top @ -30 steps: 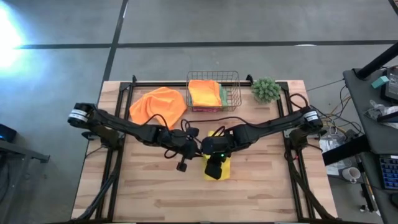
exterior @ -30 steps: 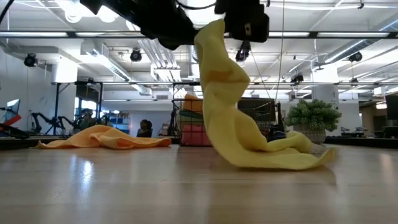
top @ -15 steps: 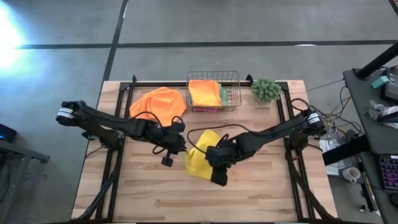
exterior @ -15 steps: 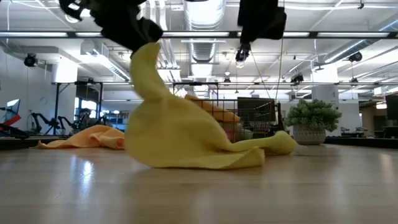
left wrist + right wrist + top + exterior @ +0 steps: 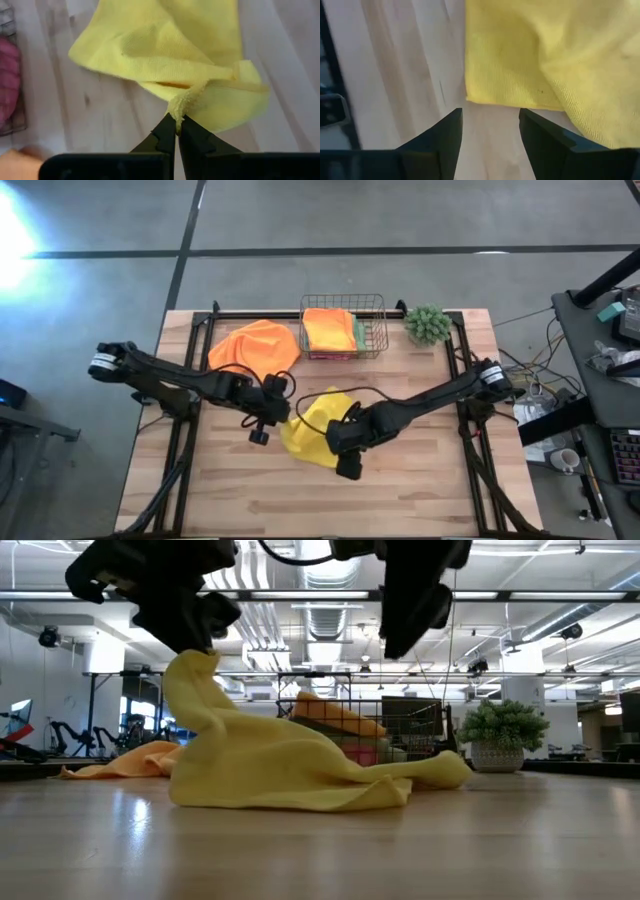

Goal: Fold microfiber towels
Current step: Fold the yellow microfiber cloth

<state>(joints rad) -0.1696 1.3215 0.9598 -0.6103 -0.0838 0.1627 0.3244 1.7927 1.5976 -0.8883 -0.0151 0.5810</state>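
wooden table (image 5: 420, 480), one yellow towel (image 5: 312, 435) pinched by left gripper (image 5: 177, 131), right gripper (image 5: 490, 125) spread empty

Crumpled towel (image 5: 312, 432) on the table (image 5: 420, 490) in the middle of the frame, left gripper (image 5: 276, 416) at its left edge, right gripper (image 5: 345, 465) at its lower right, loose towel (image 5: 254, 348) upper left, basket (image 5: 344, 328) with folded towels (image 5: 328, 329) top middle, plant (image 5: 428, 324) right of basket

Overhead, table-level and wrist views share the yellow towel (image 5: 312, 430).
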